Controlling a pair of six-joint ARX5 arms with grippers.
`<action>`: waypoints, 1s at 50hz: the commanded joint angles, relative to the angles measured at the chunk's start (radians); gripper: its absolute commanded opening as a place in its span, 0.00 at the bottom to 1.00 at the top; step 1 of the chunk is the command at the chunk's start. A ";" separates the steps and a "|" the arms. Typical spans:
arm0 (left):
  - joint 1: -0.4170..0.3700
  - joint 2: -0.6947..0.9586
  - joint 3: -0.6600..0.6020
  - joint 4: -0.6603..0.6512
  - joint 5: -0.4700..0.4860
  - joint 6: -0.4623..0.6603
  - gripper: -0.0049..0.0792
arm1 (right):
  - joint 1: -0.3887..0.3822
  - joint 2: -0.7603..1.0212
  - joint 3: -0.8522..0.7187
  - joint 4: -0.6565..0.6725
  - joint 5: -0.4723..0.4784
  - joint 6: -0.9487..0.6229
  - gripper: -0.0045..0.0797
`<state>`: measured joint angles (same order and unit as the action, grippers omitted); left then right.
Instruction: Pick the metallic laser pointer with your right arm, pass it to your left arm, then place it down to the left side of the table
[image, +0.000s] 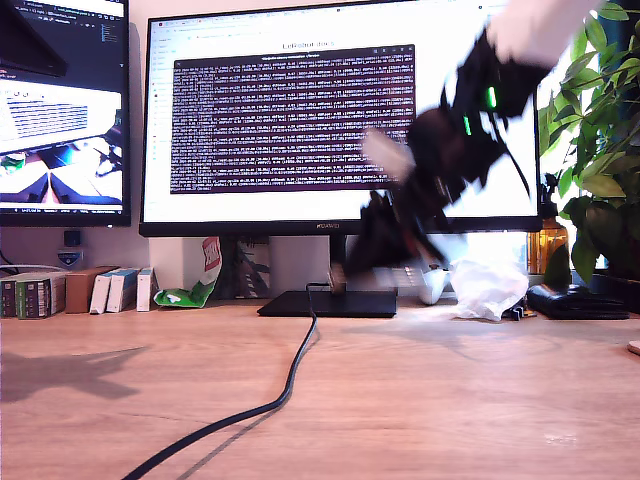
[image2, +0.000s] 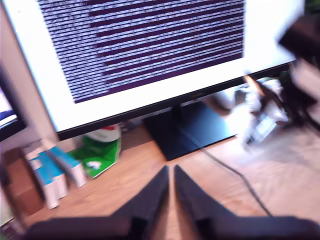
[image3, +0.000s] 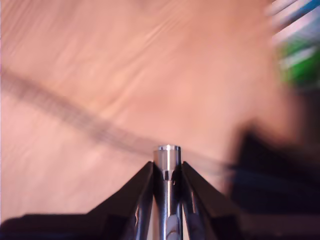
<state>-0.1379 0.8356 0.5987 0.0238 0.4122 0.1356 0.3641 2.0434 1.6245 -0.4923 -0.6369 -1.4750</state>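
The metallic laser pointer (image3: 168, 152) is a shiny silver cylinder, and its tip pokes out between the black fingers of my second gripper (image3: 167, 165), which is shut on it above the wooden table (image3: 100, 75). In the exterior view the second arm (image: 470, 120) is a dark motion blur with green lights at the exterior view's upper right, in front of the monitor. A pale smear (image: 387, 153) at its end may be the pointer. My first gripper (image2: 170, 170) hovers over the table facing the monitor, its fingers together with nothing between them. Its dark tip shows at the exterior view's upper left.
A large monitor (image: 340, 120) on a dark stand (image: 328, 303) fills the back. A black cable (image: 290, 380) runs forward across the table (image: 450, 400). Small boxes (image: 110, 290) and a green-white carton (image: 195, 285) stand at the exterior view's back left. White crumpled material (image: 488, 285) and a plant (image: 600, 130) are at its right.
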 joint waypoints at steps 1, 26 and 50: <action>-0.005 0.003 0.019 0.007 0.027 0.004 0.28 | 0.034 -0.082 0.041 0.016 -0.008 0.088 0.04; -0.011 0.003 0.019 0.251 0.343 -0.076 0.41 | 0.227 -0.104 0.315 -0.025 -0.274 0.660 0.04; -0.023 0.003 0.019 0.489 0.312 -0.200 0.52 | 0.321 -0.104 0.574 -0.025 -0.494 0.753 0.04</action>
<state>-0.1528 0.8356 0.6090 0.4736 0.7258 -0.0456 0.6708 1.9331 2.1983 -0.5171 -1.1187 -0.7300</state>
